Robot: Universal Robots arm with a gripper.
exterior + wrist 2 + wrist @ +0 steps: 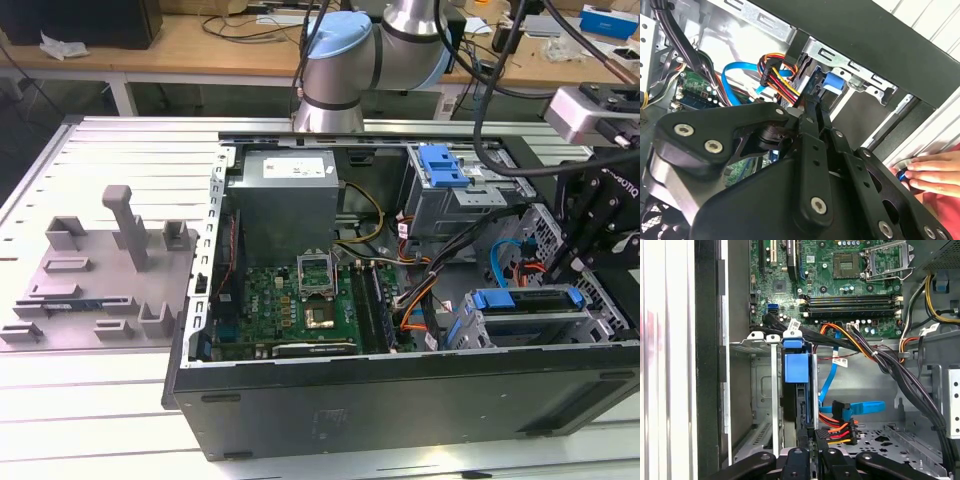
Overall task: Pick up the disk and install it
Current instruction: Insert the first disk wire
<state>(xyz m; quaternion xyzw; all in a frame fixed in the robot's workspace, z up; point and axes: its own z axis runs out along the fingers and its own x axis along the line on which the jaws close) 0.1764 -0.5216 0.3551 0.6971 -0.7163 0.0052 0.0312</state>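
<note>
Hand (807,460) of the arm sits at the top of the open computer case (400,400), right against the drive cage (530,325) near the case's front corner; in the first wrist view its black fingers (795,462) stand close together at the near end of the disk (796,390), and they look to be pinched on that end, though the actual contact is hidden, so whether they grip it I cannot tell. Taking the drive cage as the landmark, the disk stands on edge inside it, in a slot beside the cage's metal side wall, its blue carrier tab at the end farthest from the hand and toward the motherboard (840,285). Its long axis runs straight away from the hand, in line with the slot. Orange, red and yellow power leads (837,432) and a blue data cable (860,407) lie just beside the disk, on the cage's open side. In the second wrist view a person's fingertips (930,172) rest outside the case wall, well apart from the cage.
</note>
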